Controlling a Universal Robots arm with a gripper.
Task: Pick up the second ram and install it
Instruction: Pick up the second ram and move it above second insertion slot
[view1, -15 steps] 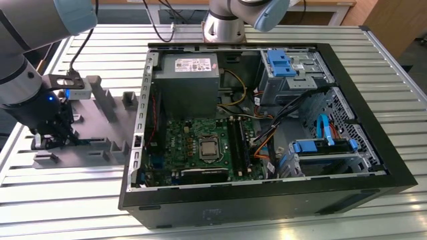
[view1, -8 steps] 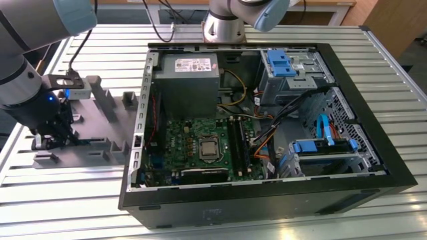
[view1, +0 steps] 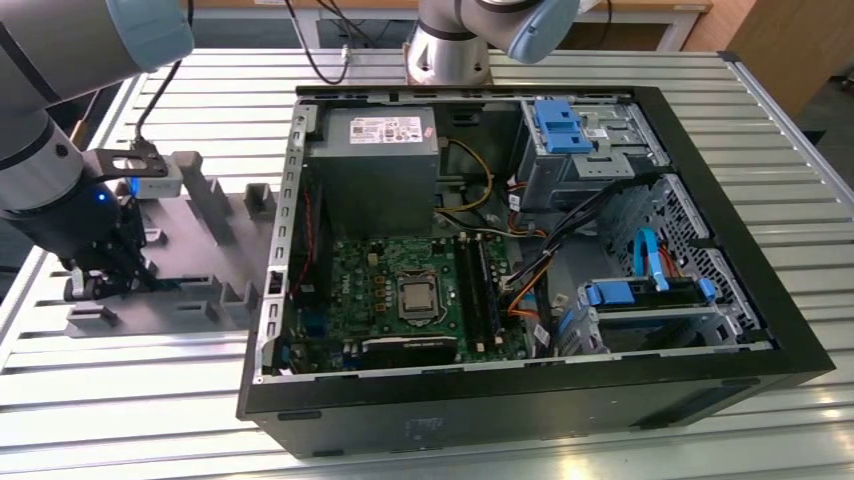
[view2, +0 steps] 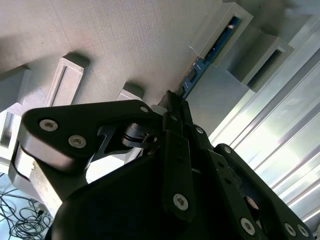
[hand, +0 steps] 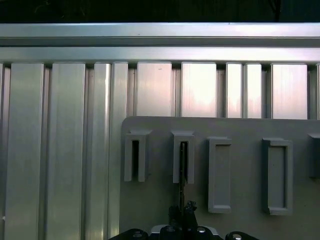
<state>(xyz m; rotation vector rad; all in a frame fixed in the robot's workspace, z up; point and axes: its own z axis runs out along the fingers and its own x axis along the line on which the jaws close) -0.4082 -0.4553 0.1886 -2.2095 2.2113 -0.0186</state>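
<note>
In the exterior view my gripper (view1: 96, 285) stands low at the frame's left, down among the posts of the grey tray (view1: 214, 250). The tray lies on the slatted table (view1: 107, 400), its right end just beside the left wall of the open case (view1: 747, 370). From where I stand, taller posts (view1: 200, 190) rise between me and that wall. Bare slats lie open along the tray's lower edge and to its left. Inside the case the motherboard (view1: 360, 270) lies flat at lower centre. The power supply (view1: 380, 150) sits above it and loose cables (view1: 527, 270) crowd its right side.

In both wrist views the ram (view2: 210, 52) (hand: 183, 172) stands on edge in the tray. In the first wrist view it runs as a thin line from my gripper (hand: 184, 207) into a slotted post (hand: 176, 155). A second slotted post (hand: 135, 156) stands close alongside that one, and two wider posts (hand: 220, 175) stand on the other side. The tray (hand: 240, 130) ends a little way past these posts, and bare slats follow.

In the second wrist view my gripper (view2: 173, 97) is clenched on the near end of the ram, with my fingers (view2: 167, 100) pressed flat to either face. The blue strip leads straight out from between them. Its far end sits in the post (view2: 220, 25), and the tray (view2: 125, 40) spreads out to one side of it.
</note>
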